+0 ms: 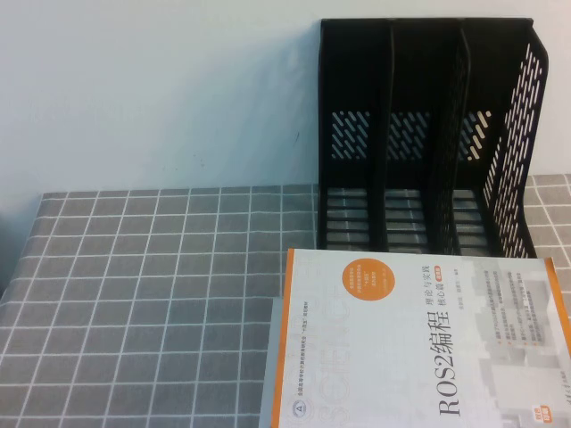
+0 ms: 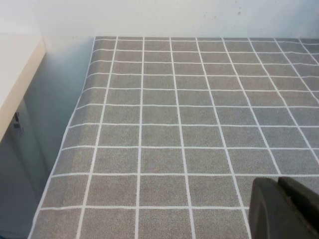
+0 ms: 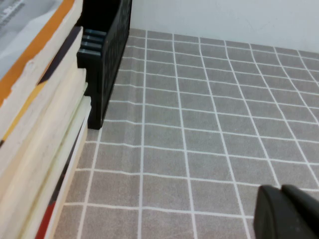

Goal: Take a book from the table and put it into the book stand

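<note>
Lying before one book stand (image 1: 426, 134): one book (image 1: 419, 343) stack; left gripper (image 2: 285, 208), right gripper (image 3: 288, 211) shut

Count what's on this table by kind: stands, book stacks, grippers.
Book stand: 1
Book stack, ROS2 book on top: 1
Grippers: 2, left gripper over bare table, right gripper near the stack
Total: 4

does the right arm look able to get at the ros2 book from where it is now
Probably yes. The right claw sits low over bare grey cloth beside the stack that carries the ROS2 book, with nothing between them. The book stand stands behind the stack, out of the way. The left claw, shut, hangs over open cloth.
</note>
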### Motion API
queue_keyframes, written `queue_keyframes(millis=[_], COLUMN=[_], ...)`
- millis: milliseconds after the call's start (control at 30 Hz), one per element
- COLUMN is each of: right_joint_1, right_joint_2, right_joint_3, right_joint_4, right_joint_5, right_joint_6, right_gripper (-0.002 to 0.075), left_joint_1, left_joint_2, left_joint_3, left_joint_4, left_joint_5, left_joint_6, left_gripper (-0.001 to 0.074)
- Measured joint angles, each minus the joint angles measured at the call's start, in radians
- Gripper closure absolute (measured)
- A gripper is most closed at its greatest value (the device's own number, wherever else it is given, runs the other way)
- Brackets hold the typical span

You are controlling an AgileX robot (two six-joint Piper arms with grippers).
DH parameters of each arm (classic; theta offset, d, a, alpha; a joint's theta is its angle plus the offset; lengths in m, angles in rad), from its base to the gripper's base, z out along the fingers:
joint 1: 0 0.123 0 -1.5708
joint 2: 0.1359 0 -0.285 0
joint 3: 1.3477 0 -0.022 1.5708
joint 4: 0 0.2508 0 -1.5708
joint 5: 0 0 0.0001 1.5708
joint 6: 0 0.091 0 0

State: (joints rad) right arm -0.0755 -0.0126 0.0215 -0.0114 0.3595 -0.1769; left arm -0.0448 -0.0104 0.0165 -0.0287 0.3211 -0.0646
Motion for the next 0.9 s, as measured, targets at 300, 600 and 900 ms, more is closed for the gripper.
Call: queue_keyframes(millis=[300,600,900], right_joint_1=[0.000,0.000,0.000], right_joint_2=[0.000,0.000,-0.002], right_joint_3=[0.000,0.000,0.000], right_joint_4=[0.000,0.060,0.078], right_joint_5=[0.000,0.000,0.000], right_joint_6=[0.000,0.000,0.002], right_gripper=[0.0729,0.0729,0.0729], left_joint_1=[0.000,0.000,0.000], left_joint_2=[0.000,0.000,0.000], left_joint_3=[0.000,0.000,0.000], left_joint_4=[0.000,0.000,0.000], left_joint_5=[0.000,0.000,0.002], left_joint_6=[0.000,0.000,0.000], left_gripper=[0.0738,0.0738,0.0738])
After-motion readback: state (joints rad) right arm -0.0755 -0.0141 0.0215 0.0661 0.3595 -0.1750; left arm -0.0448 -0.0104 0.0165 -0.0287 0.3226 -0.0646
